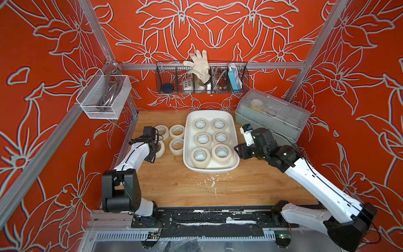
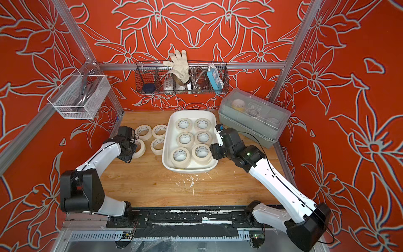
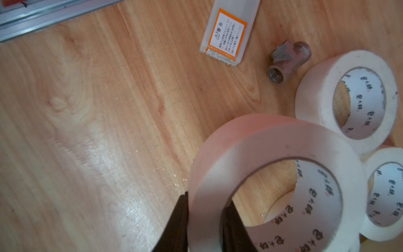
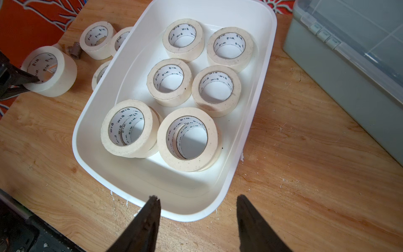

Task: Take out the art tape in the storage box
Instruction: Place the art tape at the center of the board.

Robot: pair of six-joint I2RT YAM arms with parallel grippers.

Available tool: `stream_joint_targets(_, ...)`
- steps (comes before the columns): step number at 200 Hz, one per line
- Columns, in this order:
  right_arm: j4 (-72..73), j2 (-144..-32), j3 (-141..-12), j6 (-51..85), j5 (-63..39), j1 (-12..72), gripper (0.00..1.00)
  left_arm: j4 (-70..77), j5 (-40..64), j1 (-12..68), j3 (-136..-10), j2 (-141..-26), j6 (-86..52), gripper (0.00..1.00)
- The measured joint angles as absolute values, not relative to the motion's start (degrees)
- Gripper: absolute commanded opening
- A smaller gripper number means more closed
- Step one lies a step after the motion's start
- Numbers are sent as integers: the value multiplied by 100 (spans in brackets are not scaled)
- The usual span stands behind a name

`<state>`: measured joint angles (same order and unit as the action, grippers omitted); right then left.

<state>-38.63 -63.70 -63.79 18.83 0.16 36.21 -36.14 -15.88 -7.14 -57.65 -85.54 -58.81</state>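
The white storage box (image 1: 187, 139) (image 2: 166, 141) sits mid-table in both top views and holds several cream art tape rolls (image 1: 203, 139) (image 4: 169, 81); the two nearest the front are double stacks. Three more rolls (image 1: 177, 131) lie on the wood left of the box. My left gripper (image 3: 207, 198) (image 1: 155, 152) is shut on the wall of a fourth roll (image 3: 272, 174) (image 4: 49, 71), low over the table at the far left. By the box's front right corner my right gripper (image 4: 197, 197) (image 1: 237, 151) stands open and holds nothing.
A grey-green box with a domed lid (image 1: 272, 113) stands at the back right, close behind my right arm. A metal pipe fitting (image 3: 287, 59) and a white labelled case (image 3: 226, 32) lie near the left rolls. Wire baskets (image 1: 201, 78) (image 1: 104, 96) hang on the walls.
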Motion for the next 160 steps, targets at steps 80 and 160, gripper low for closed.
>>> stream_joint_targets(80,-3865,-6394,-6368,1852,16,3557,60,-3306,-1511,-725,-6191,-9725,-5916,0)
stream_joint_targets(160,-3868,-6401,-6366,1850,14,3516,60,-2945,-1046,-746,-6418,-10143,-5828,25)
